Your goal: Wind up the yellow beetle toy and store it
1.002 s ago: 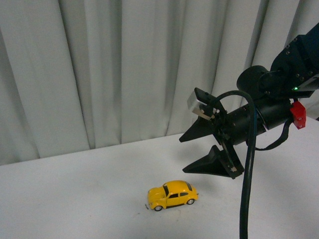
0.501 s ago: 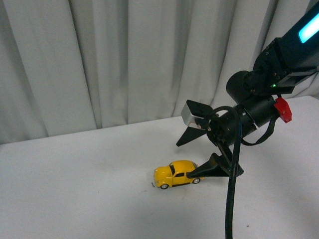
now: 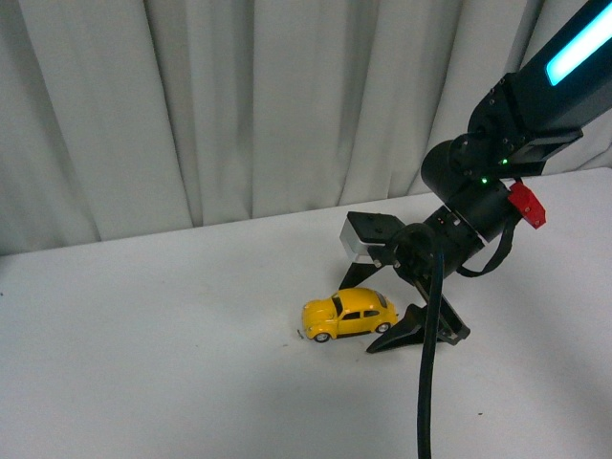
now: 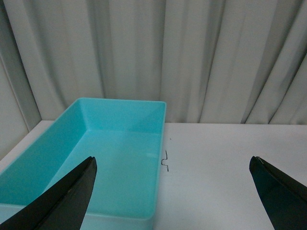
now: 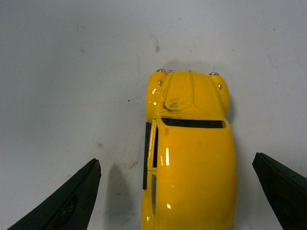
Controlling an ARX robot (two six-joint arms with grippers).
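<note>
Right wrist view: the yellow beetle toy (image 5: 192,153) is cut off at the frame edge behind its roof, rear unseen, and the right fingers (image 5: 67,201) show only as cropped tips. Left wrist view: the teal bin (image 4: 122,115) runs out of frame at its near end, the left fingers (image 4: 62,201) are cropped, and a dark mark (image 4: 166,162) on the worktop (image 4: 225,163) is too small to identify.
</note>
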